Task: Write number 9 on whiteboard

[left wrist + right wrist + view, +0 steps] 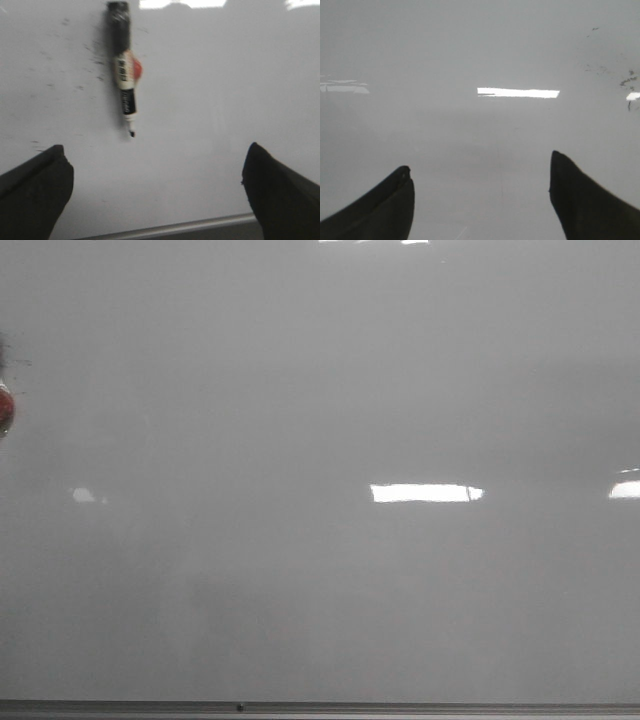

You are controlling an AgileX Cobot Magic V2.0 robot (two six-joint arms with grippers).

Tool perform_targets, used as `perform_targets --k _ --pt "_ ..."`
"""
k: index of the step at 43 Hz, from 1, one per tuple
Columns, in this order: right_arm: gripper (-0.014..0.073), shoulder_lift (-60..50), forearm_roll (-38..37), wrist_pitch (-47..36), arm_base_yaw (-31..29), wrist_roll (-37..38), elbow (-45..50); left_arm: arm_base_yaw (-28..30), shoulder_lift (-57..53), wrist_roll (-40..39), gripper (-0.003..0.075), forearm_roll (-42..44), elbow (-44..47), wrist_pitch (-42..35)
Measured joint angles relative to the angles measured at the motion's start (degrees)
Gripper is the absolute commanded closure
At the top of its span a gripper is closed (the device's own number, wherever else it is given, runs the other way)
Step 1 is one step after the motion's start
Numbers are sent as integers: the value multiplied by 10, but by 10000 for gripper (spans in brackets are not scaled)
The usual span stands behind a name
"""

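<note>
On the whiteboard (225, 100), at about 11 o'clock from the left gripper (155, 192), the marker (125, 75) lies uncapped, ready for picking. Both the left and the right gripper (480, 200) are spread apart, holding nothing. No number 9 is written yet.

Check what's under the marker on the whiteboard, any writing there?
The marker lies on bare whiteboard, with only dark smudges beside it. No number 9 shows. Whatever lies directly beneath its body is covered. Both tools are open, holding nothing.
</note>
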Motion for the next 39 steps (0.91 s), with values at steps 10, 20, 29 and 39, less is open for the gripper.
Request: perform_targets --k 10,20,29,39 --pt "13 0 0 1 0 0 0 26 194 -14 59 -3 -66 -52" --pt "13 0 0 3 0 0 0 52 300 -14 59 -2 -101 -123" --pt "13 0 0 4 0 0 0 52 348 -14 93 0 -103 -172" --pt "13 0 0 4 0 0 0 52 368 -14 354 0 -103 -194"
